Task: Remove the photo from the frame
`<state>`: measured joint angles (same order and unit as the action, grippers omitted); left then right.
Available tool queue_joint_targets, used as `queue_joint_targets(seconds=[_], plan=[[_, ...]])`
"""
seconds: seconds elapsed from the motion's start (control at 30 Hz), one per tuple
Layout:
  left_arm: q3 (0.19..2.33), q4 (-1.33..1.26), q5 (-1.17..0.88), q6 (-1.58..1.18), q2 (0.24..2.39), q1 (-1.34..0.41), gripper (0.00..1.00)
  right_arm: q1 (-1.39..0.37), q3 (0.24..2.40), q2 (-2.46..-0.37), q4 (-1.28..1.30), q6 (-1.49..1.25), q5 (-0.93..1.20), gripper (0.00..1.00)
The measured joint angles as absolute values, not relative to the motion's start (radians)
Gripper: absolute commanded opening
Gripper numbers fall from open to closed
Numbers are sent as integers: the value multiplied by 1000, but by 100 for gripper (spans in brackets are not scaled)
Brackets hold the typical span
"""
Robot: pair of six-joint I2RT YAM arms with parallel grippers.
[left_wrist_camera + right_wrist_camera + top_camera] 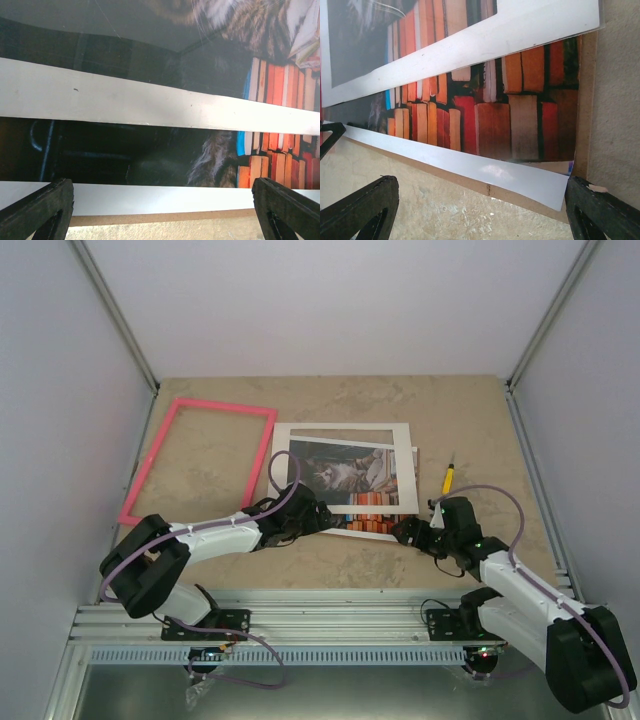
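The pink frame (pixel 224 406) lies flat and empty at the table's left, its right side up against the white mat. The photo (pixel 345 475), a cat above rows of orange books, rests mid-table on a brown backing board (pixel 165 217), with a white mat (pixel 340 433) skewed over it. My left gripper (pixel 318 515) hovers open at the photo's near left edge; the left wrist view shows the photo's white border (pixel 150 197) between the fingers (pixel 40 210). My right gripper (pixel 412 532) stands open at the near right corner, where the border (pixel 520 180) curls slightly off the board (pixel 470 182). Neither holds anything.
A yellow-handled tool (pixel 449 478) lies right of the photo. Grey walls with metal rails (pixel 535 455) close in the table on the left, back and right. Bare tabletop (pixel 330 560) lies between the photo and the arm bases.
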<state>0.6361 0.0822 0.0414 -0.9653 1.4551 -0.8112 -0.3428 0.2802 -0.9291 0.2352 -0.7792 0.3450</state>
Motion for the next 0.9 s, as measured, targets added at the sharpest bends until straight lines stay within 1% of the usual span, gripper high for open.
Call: queue_joint_targets(seconds=[0.5, 0.9], plan=[[621, 68, 33, -966, 1444, -811, 99, -320, 229, -915, 128, -876, 378, 86], [616, 68, 24, -966, 1436, -811, 99, -296, 212, -873, 147, -925, 379, 86]])
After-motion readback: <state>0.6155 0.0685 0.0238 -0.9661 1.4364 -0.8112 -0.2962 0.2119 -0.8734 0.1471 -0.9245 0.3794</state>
